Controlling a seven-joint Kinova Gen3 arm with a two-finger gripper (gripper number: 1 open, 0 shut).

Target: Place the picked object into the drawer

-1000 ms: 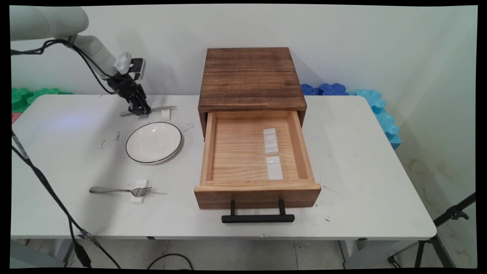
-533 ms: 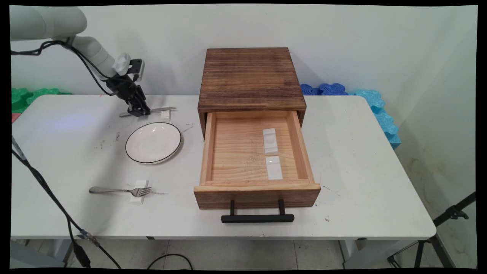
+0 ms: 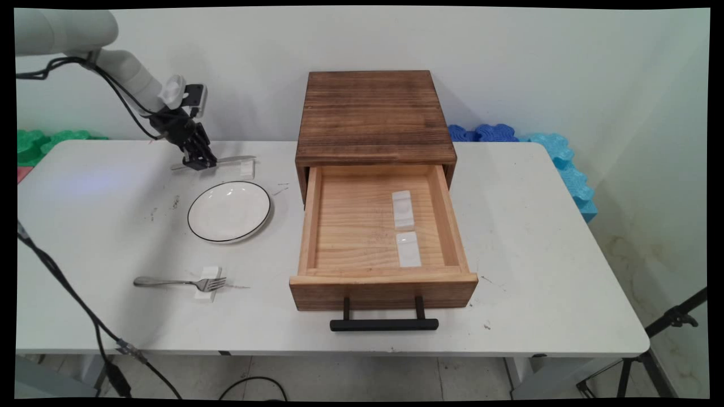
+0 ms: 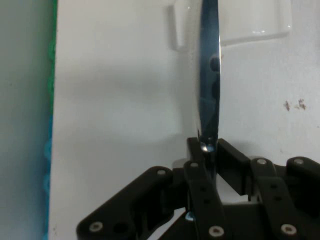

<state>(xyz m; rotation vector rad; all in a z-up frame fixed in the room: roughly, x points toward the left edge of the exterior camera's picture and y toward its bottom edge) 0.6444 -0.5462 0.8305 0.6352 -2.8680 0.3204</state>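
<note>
My gripper [image 3: 199, 164] is at the table's far left, shut on the handle end of a metal knife [image 3: 229, 160]. The knife lies nearly level, its blade pointing right over a small white rest [image 3: 247, 168]. Seen from the hand, the shiny knife blade [image 4: 209, 75] runs straight up from the closed gripper [image 4: 207, 150] and crosses the white rest [image 4: 250, 22]. Whether the blade touches the rest I cannot tell. A white plate [image 3: 228, 211] with a dark rim sits just in front of the gripper.
A fork [image 3: 169, 281] lies with its tines on another white rest [image 3: 207, 284] near the front left. A dark wooden box [image 3: 373, 113] stands mid-table, its drawer [image 3: 310, 226] pulled open, holding two white rests [image 3: 402, 209], with a black handle [image 3: 384, 324].
The gripper has drifted left and slightly up, carrying the knife with it. The blade tip has pulled back leftward over the white rest.
</note>
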